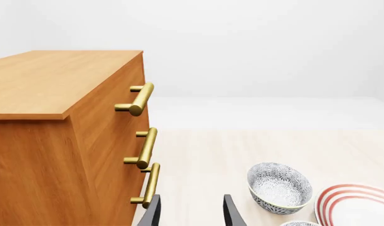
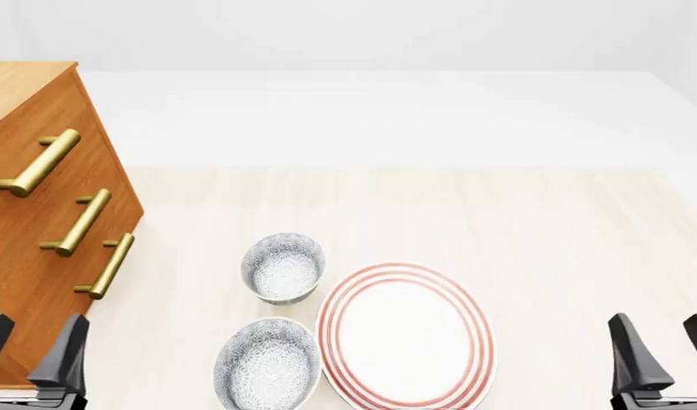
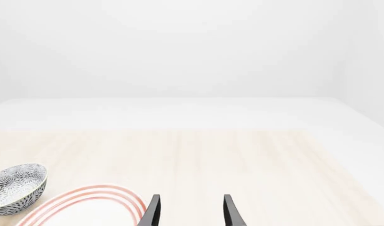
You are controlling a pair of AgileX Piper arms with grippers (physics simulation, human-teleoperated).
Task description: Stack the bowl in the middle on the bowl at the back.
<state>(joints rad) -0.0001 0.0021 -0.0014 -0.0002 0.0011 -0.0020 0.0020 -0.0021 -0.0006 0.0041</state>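
Note:
Two look-alike grey-and-white speckled bowls stand left of centre on the table. The bowl at the back (image 2: 284,266) is upright and empty. Just in front of it stands its twin, the bowl in the middle (image 2: 266,366), also empty, its side close against the plate. In the left wrist view the back bowl (image 1: 278,187) shows whole and only a sliver of the nearer bowl's rim (image 1: 300,223). My left gripper (image 2: 32,354) hangs open at the near left, beside the cabinet. My right gripper (image 2: 665,350) hangs open at the near right. Neither holds anything.
A large white plate with red rings (image 2: 406,337) lies right of the bowls. A wooden drawer cabinet (image 2: 30,248) with three brass handles (image 2: 86,222) stands on the table's left side, close to my left gripper. Bare pale wood table (image 2: 553,248) extends right and back.

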